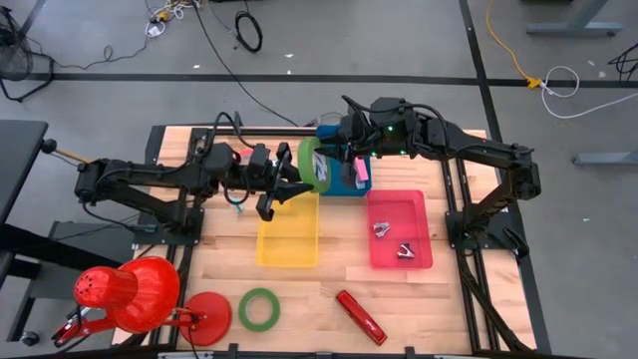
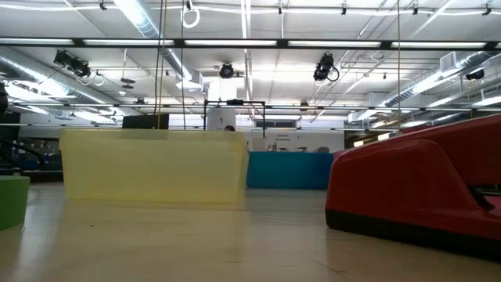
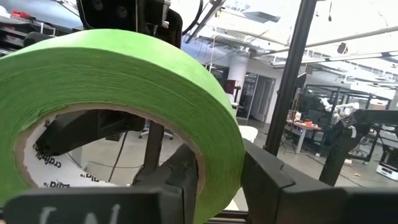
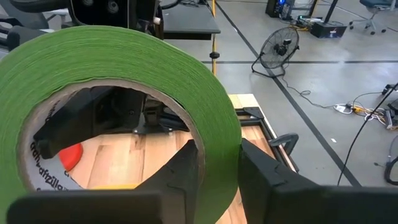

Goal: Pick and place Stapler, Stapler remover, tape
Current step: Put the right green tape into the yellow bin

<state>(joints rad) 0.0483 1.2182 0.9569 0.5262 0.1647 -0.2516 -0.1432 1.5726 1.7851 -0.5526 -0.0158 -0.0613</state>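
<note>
A green tape roll is held up in the air just above the far end of the yellow bin, and it's pinched from both sides: the left gripper is closed on its wall, one finger inside the core, one outside, and the right gripper is clamped on it the same way. Looks like a handover.

The roll is probably light and stiff, with a cardboard core, so the wall is the spot to be gripped. The outer wrap is smooth, so some slip could be expected.

A second tape ring and a red stapler are left on the bench on the near side of that bin.
</note>
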